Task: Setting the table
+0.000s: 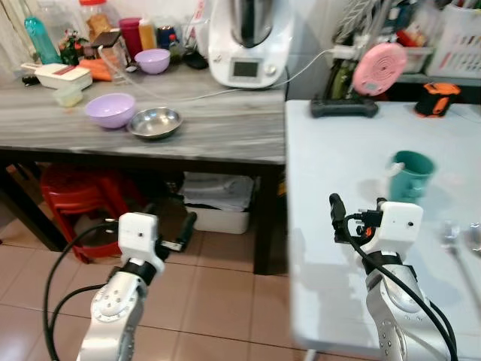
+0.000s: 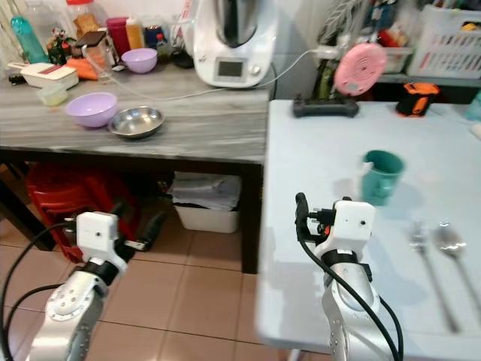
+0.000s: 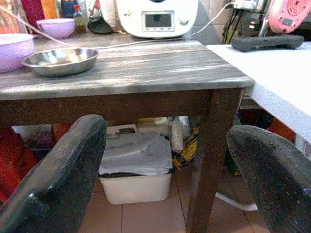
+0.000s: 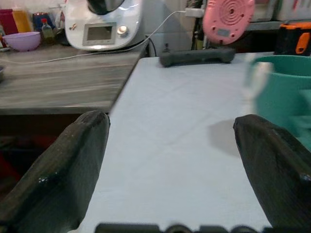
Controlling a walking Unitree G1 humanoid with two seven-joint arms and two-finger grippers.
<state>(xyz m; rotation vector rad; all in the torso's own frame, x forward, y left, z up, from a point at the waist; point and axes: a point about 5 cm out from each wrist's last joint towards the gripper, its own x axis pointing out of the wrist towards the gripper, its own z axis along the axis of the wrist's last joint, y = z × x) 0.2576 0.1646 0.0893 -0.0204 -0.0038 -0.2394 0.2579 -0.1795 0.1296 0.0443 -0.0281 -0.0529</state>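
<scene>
Partway through the table setting, by the look of it. Already out on the white table: a teal mug standing upright, and to its right and nearer the robot a fork and a spoon lying side by side, well apart from the mug. No plate or bowl over there yet.

Likely next candidates waiting on the grey wooden counter to the left: a lilac bowl touching or just beside a steel bowl, with a second lilac bowl further back among the bottles, near the white kitchen machine.

Right gripper over the near part of the white table, short of the mug, fingers spread wide, nothing between them. Left gripper over the tiled floor, at about table height, facing the counter, also wide open and empty.

So: drink and cutlery placed, crockery to fetch, probably from the counter. Some caution called for with that cable trailing across the counter behind the bowls.
</scene>
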